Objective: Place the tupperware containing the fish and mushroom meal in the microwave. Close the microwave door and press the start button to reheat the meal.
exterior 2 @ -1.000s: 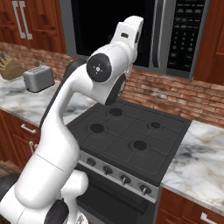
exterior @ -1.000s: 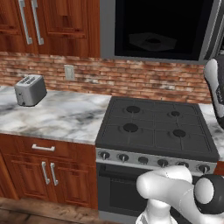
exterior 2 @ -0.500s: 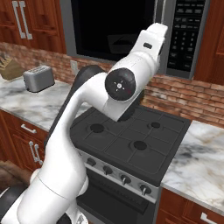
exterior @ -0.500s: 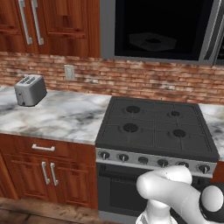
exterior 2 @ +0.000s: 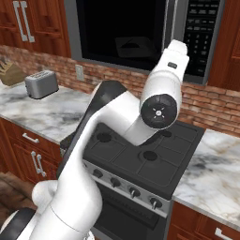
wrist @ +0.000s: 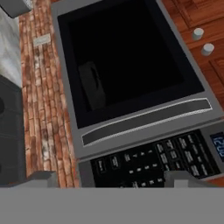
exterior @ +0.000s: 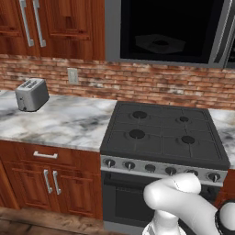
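Observation:
The microwave (exterior: 165,32) hangs above the stove, a black box with grey trim. The microwave door (wrist: 127,70) stands shut, and its silver bar handle (wrist: 144,120) lies beside the button panel (wrist: 162,157). Through the dark glass I make out a dim rectangular shape, the tupperware (exterior: 158,44), also faint in the hand view (wrist: 92,85). The meal inside is too dim to tell. My gripper (wrist: 111,179) is open and holds nothing; it faces the button panel from close by. In the right base view my hand (exterior 2: 174,56) is raised in front of the handle (exterior 2: 171,21) and the panel (exterior 2: 202,33).
A black gas stove (exterior: 163,133) with a row of knobs sits below the microwave. A silver toaster (exterior: 31,94) stands on the marble counter (exterior: 69,121) to the left, and a knife block (exterior 2: 9,72) beyond it. Wooden cabinets (exterior: 46,23) flank the microwave.
My hand has swung right, from in front of the microwave window to the handle and button panel. The arm has left the right edge of the left base view.

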Controlling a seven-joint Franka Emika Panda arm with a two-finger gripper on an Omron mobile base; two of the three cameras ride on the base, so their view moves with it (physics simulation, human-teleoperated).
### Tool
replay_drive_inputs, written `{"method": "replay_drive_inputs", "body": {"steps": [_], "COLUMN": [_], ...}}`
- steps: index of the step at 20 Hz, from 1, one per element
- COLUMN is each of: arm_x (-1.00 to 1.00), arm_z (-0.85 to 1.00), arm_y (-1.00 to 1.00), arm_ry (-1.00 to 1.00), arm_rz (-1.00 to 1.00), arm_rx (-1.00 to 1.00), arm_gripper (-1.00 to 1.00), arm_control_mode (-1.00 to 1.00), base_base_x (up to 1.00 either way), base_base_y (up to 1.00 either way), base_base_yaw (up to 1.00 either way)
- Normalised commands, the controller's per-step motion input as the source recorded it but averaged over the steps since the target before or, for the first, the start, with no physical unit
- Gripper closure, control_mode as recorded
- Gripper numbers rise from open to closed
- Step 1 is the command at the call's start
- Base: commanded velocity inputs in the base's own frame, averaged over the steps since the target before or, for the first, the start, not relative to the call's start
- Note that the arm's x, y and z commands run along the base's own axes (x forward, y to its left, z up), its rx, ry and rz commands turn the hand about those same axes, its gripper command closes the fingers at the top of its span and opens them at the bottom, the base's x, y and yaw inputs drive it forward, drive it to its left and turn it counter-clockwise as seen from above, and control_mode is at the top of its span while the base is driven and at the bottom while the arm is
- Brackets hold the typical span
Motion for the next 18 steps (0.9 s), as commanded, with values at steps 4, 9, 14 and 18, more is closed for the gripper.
{"method": "replay_drive_inputs", "body": {"steps": [4, 9, 14, 18], "arm_x": [0.00, 0.01, 0.12, 0.23], "arm_z": [-0.36, -0.15, -0.01, 0.00], "arm_y": [0.00, 0.00, 0.00, 0.00], "arm_ry": [0.00, 0.00, 0.00, 0.00], "arm_rz": [0.19, 0.16, 0.08, 0.03], "arm_rx": [0.00, 0.00, 0.00, 0.00], "arm_gripper": [1.00, 1.00, 1.00, 1.00], "arm_control_mode": [-1.00, -1.00, -1.00, -1.00], "base_base_x": [0.00, 0.00, 0.00, 0.00], "base_base_y": [0.00, 0.00, 0.00, 0.00], "base_base_yaw": [0.00, 0.00, 0.00, 0.00]}}
